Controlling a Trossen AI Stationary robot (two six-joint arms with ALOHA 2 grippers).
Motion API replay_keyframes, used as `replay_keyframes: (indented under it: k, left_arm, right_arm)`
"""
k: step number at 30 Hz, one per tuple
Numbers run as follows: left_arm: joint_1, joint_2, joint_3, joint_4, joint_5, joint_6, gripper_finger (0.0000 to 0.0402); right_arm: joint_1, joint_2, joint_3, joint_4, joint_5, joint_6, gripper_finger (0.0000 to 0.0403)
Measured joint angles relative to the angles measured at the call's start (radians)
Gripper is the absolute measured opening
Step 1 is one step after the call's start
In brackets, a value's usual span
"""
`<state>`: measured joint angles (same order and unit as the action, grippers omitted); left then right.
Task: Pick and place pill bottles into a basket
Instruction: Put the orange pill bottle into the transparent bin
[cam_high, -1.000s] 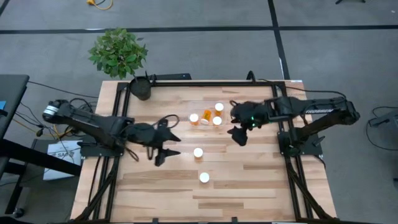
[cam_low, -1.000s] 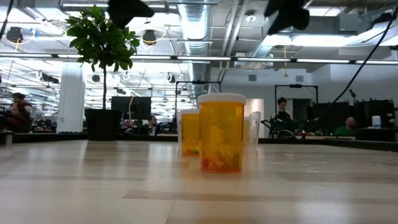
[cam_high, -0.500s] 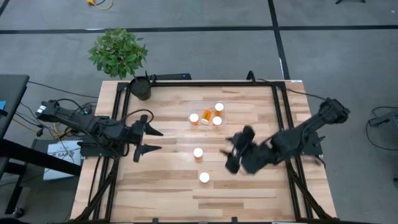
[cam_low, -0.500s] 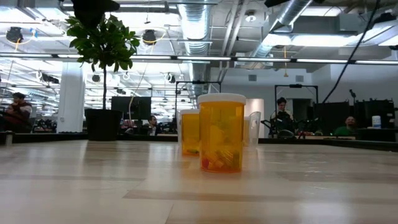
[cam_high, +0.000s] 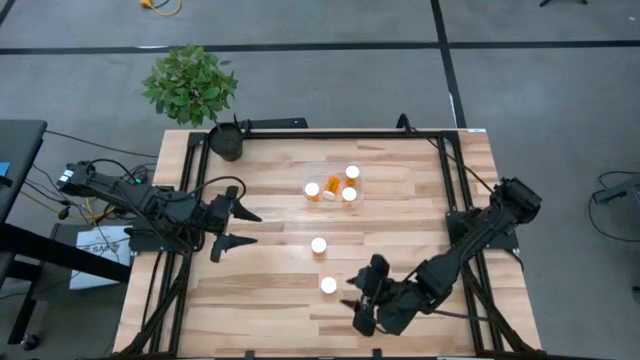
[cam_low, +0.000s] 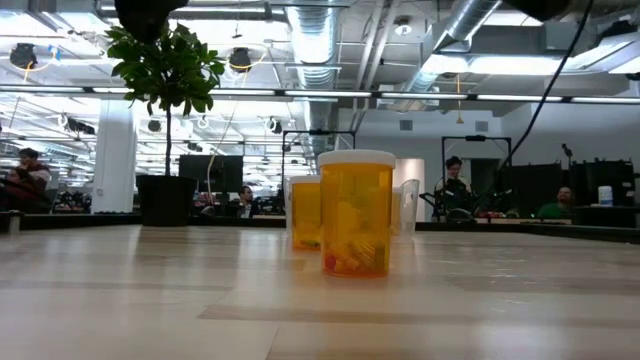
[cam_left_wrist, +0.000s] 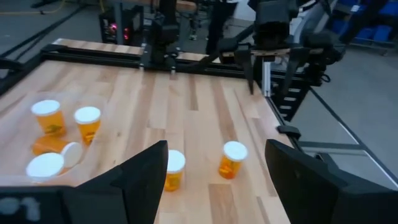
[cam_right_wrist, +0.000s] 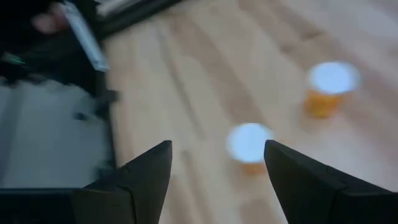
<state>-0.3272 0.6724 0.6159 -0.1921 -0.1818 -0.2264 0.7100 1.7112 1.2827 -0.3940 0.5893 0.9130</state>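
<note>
Two pill bottles with white caps stand loose on the wood: one (cam_high: 319, 244) mid-table, one (cam_high: 328, 285) nearer the front edge. Three more bottles (cam_high: 349, 194) stand in the clear basket (cam_high: 325, 166), with an orange one (cam_high: 333, 185) lying among them. My right gripper (cam_high: 352, 303) is open and empty, near the front edge just right of the nearer loose bottle, pointing left. Its wrist view shows both loose bottles (cam_right_wrist: 250, 144) (cam_right_wrist: 329, 84) ahead. My left gripper (cam_high: 235, 228) is open and empty at the table's left, facing the loose bottles (cam_left_wrist: 173, 168) (cam_left_wrist: 232, 158).
A dark plant pot (cam_high: 226, 143) with a leafy plant stands at the far left corner. Black frame rails (cam_high: 452, 210) run along the table's left, right and far sides. Bare wood lies between the loose bottles and my left gripper. People sit in the room behind, seen in the low view.
My right gripper has swept from beside the basket toward the table's near edge, turning to point left at the loose bottles. My left gripper has drawn back toward the table's left edge, then kept still. The bottles have not moved.
</note>
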Motion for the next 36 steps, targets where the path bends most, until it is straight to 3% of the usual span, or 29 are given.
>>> replay_keyframes:
  k: [6,14,24,29,32,36]
  left_arm:
    - [0.0,0.001,0.0,-0.001,0.002,0.0,0.0259]
    - [0.0,0.001,0.0,-0.001,0.002,-0.005,0.0259]
    - [0.0,0.001,0.0,0.0,0.0,-0.008,0.0259]
    - [0.0,0.001,0.0,0.001,-0.007,-0.007,0.0259]
    - [0.0,0.001,0.0,0.003,-0.007,-0.007,0.0259]
    - [0.0,0.001,0.0,0.004,-0.008,-0.009,0.0259]
  right_arm:
    - [-0.022,0.013,0.0,0.131,-0.063,0.006,0.0249]
    - [-0.046,0.012,0.0,0.113,-0.114,-0.032,0.0249]
    - [0.006,0.024,0.0,-0.033,0.163,-0.098,0.0249]
    - [0.007,0.074,0.002,-0.029,0.202,-0.031,0.025]
    - [0.02,0.071,0.0,-0.114,0.233,0.006,0.025]
    - [0.034,0.067,0.0,-0.197,0.197,0.086,0.025]
